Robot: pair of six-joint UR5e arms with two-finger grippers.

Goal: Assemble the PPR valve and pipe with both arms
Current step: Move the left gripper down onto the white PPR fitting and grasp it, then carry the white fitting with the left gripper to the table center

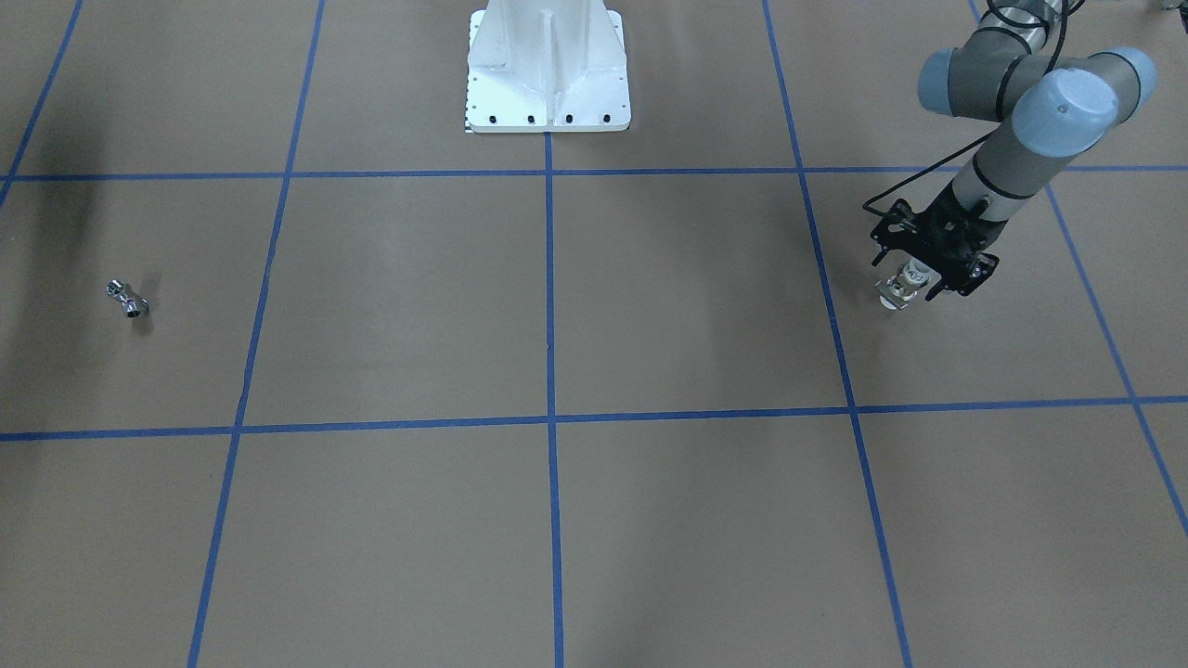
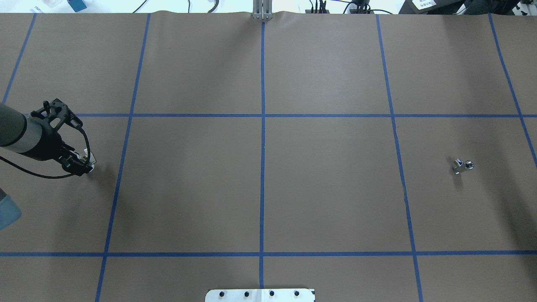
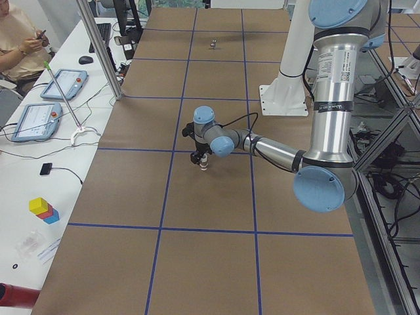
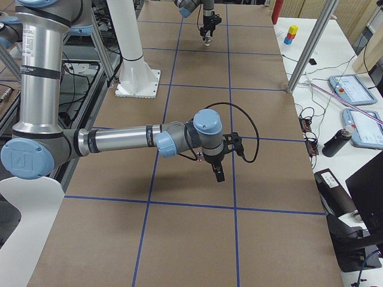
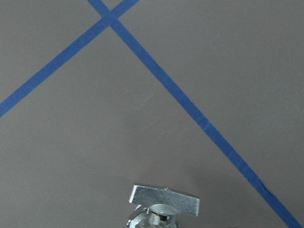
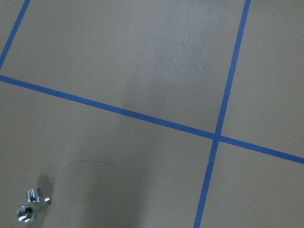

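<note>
The valve (image 1: 897, 295) is between the spread fingers of the left gripper (image 1: 915, 278), which is starting to close on its metal middle, with the pale base plate turned away from the wrist. In the left wrist view that plate (image 5: 165, 199) is seen at the bottom edge, over bare brown table (image 5: 142, 95) and just beside a blue tape line (image 5: 199, 123). The valve is low on the robot's left side; whether it touches the table surface cannot be told. In the overhead view the left gripper (image 2: 80, 165) and valve (image 2: 89, 160) are found at the far left of the middle row of the tape grid. The pipe (image 1: 128, 299) is laid on its side on the table at the robot's right, well apart from the valve, in the outer cell of the same row (image 2: 462, 165). In the right wrist view it (image 6: 31, 207) is seen at the lower left corner with its open round end turned toward the camera. The right gripper (image 4: 218, 172) is shown only in the right side view, pointed down over the table, with its fingers spread. The white pedestal (image 1: 548, 74) is bolted at the robot's edge of the table, on the middle tape line.
</note>
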